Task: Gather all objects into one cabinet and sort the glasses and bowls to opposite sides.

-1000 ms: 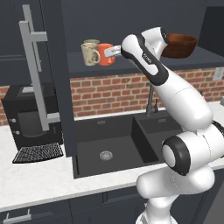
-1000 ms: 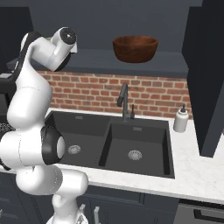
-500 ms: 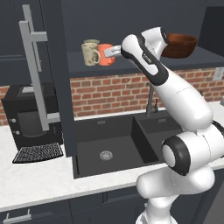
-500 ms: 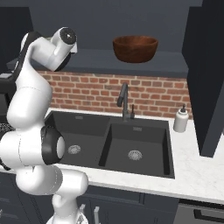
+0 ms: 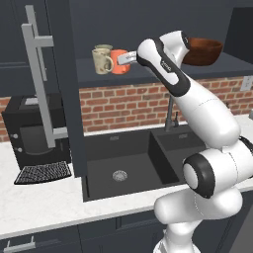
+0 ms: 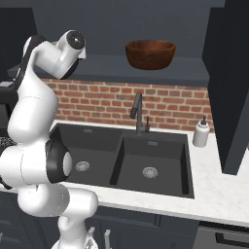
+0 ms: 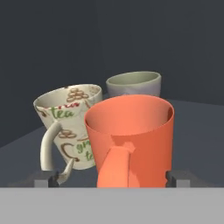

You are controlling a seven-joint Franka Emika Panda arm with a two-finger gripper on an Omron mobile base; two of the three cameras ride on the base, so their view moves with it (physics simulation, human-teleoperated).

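The grey-green mug is largely hidden behind the two mugs in front; only its rim and upper wall show. The orange mug covers the right flank of the cream mug, whose green and brown lettering is partly cut off. In the left base view the arm hides the left edge of the bowl.

The orange mug is plain and upright, its handle facing the hand camera. The cream mug leans slightly, its pale handle at 8 o'clock. The bowl is wide, glossy and reddish-brown.

All three mugs stand bunched at the left end of the cabinet shelf, the bowl well apart at the right end. The pincer stands wide, a finger tip on either side of the orange mug at the bottom of the hand view, not clamping it.
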